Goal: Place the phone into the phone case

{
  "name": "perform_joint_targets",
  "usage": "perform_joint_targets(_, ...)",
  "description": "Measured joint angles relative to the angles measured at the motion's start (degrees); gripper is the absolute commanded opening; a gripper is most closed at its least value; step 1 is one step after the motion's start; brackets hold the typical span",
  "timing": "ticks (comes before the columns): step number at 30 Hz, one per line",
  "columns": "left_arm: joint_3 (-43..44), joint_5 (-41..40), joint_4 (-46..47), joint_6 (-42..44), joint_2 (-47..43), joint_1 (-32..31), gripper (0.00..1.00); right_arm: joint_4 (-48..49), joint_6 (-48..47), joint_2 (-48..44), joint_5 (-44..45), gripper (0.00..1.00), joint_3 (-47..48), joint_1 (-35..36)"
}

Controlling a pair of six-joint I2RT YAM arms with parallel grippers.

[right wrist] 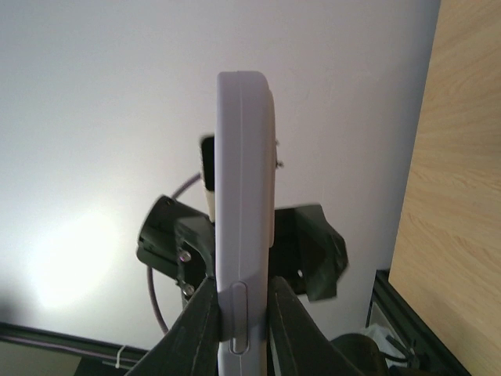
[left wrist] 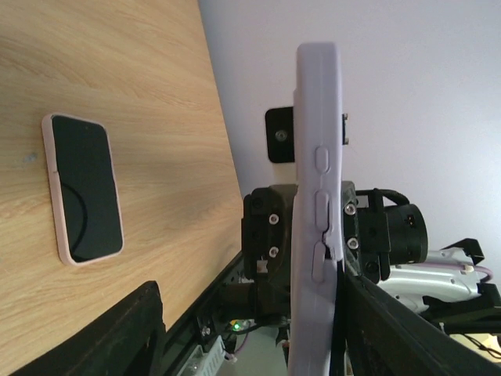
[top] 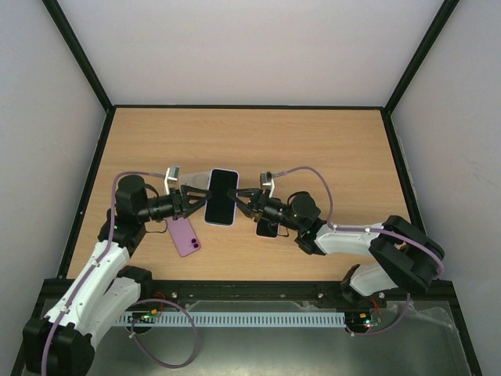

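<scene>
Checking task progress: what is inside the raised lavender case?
A black phone screen fills the case from above. How deeply it sits is hidden; wrist views show only the edge.

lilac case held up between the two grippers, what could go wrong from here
1. The lilac case is off the table, pinched at one edge by the right gripper alone; the left gripper stands open around it, so it could tilt or slip out.
2. If the left gripper closes off-centre, it may knock the case from that narrow grip.
3. A drop might hit the pink-rimmed phone lying on the table.
</scene>
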Motion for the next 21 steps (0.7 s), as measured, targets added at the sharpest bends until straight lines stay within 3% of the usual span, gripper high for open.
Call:
perform_joint_targets(6,-3.9,1.5,4.1,-3.6,-2.0,-0.2,0.52,-0.5,0.1,-0.5,2.5,0.13,-0.9,-0.3)
perform_joint_targets(14,-5.2,2.8,7.3,-6.3,-2.3,-1.0,0.57,-1.3,0.4,-0.5,4.5,0.13,-0.9,-0.8)
perform_joint_targets(16,-6.0,3.0,9.1,-7.6,-2.2,-1.7,0.50,-1.3,0.5,-0.5,4.8,0.13,-0.9,-0.9)
perform_joint_targets(21,-7.2,2.5,12.4,-10.4,-1.4,-4.1,0.14,-1.5,0.5,-0.4,5.4,0.14,-0.9,-0.9)
